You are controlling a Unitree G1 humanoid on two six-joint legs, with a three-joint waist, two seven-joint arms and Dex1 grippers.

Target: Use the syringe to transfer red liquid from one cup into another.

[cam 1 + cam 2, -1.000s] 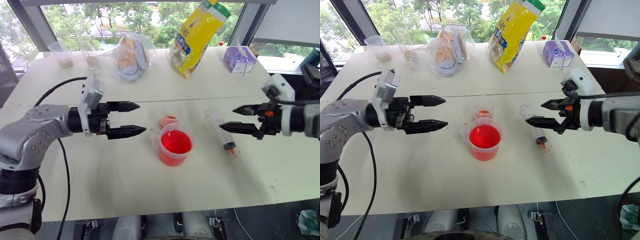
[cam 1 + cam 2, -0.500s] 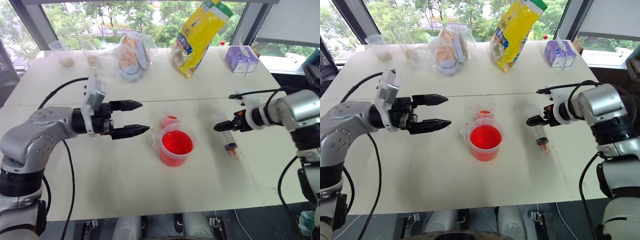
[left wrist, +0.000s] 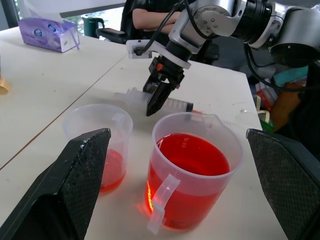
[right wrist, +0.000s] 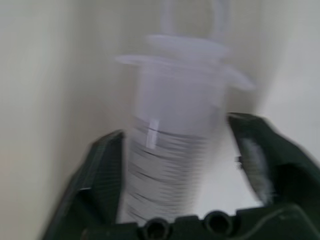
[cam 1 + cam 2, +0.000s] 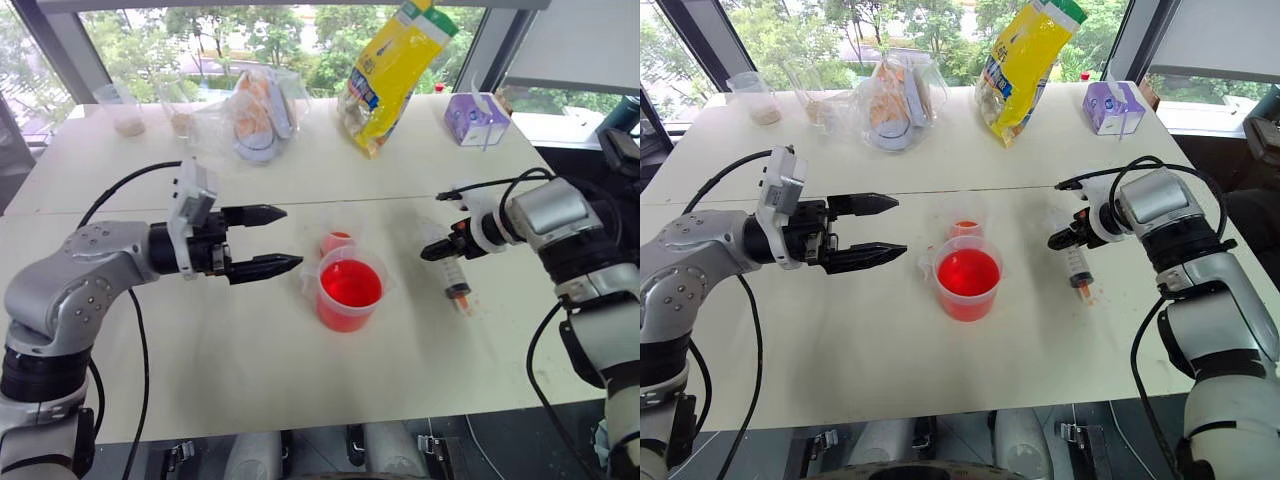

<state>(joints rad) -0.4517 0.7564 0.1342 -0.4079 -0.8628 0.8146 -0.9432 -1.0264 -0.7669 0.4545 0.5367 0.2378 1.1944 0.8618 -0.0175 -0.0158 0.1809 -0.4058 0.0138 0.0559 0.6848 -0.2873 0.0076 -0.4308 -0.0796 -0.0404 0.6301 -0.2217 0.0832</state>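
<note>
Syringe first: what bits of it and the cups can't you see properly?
- Syringe: the scale marks are blurred in the right wrist view, unreadable.
- Its barrel, left wrist view: partly covered by the right gripper.
- Small cup, left eye view: lower part hidden behind the beaker.
</note>
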